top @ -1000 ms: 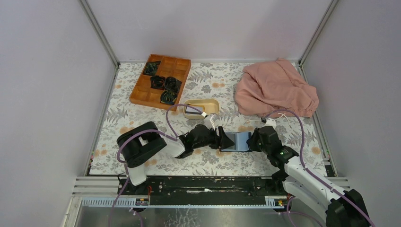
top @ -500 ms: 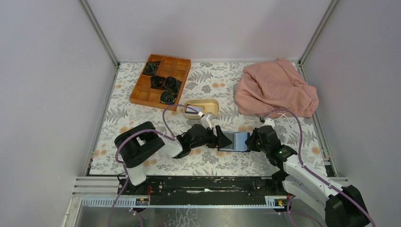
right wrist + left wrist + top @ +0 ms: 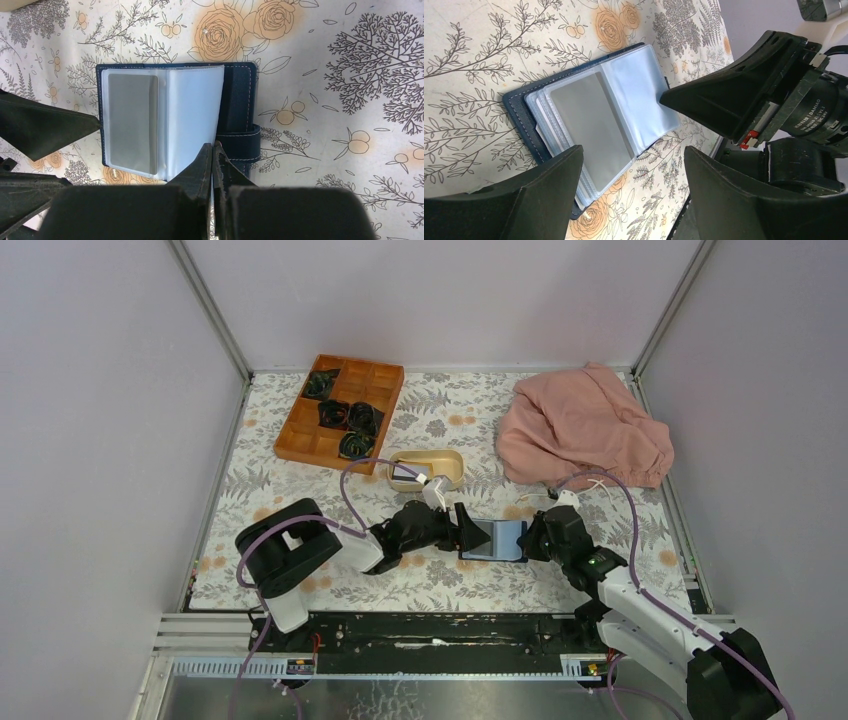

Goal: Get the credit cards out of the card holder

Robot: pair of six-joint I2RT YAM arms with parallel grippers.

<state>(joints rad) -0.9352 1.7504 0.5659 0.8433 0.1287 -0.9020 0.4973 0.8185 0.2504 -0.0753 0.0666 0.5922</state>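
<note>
Spread wider than a second ago, the left gripper point(image 3: 631, 152) is now held open, its two dark fingers set either side of the near edge of the card holder point(image 3: 240, 90) without touching it. Over the same second the right gripper point(image 3: 214, 147) has been brought fully closed, and the left arm's elbow has been drawn a little further to the left in the top view.

The navy card holder is laid open and flat on the floral tablecloth point(image 3: 350, 75), between the two grippers. A grey card point(image 3: 133, 120) is seen still tucked inside a transparent pocket on the left half. A clear sleeve point(image 3: 192, 115) is raised and curved above the right half, and its lower edge is met by the right gripper's clenched fingertips; whether that sleeve is actually pinched cannot be told. The snap tab point(image 3: 240, 145) is stretched out just beside those fingertips.

Farther back, a beige oval dish point(image 3: 440, 462), a wooden compartment tray point(image 3: 340, 410) and a crumpled pink cloth point(image 3: 585, 430) are left well apart from the holder
</note>
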